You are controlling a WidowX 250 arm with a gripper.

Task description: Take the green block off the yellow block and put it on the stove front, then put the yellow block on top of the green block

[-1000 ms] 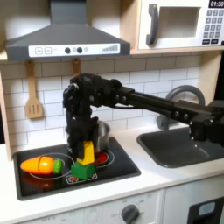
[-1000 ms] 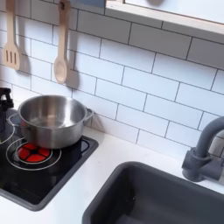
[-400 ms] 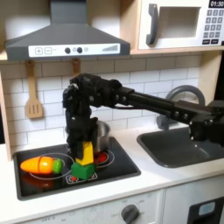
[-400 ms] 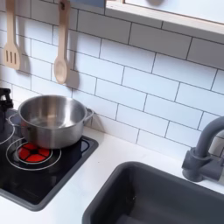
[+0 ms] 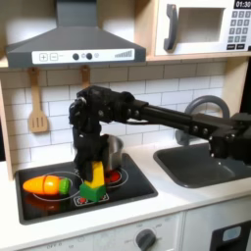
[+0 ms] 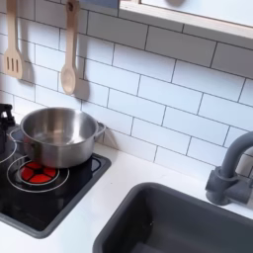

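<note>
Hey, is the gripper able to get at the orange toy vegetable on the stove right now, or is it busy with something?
Probably not straight away. In the first exterior view the gripper is down at the yellow block sitting on the green block. The orange toy vegetable lies uncovered beside it on the stove, so its way looks free.

In the first exterior view the gripper is covering the top of the yellow block; its jaws are too dark to read. The green block is showing only partly beneath.
</note>
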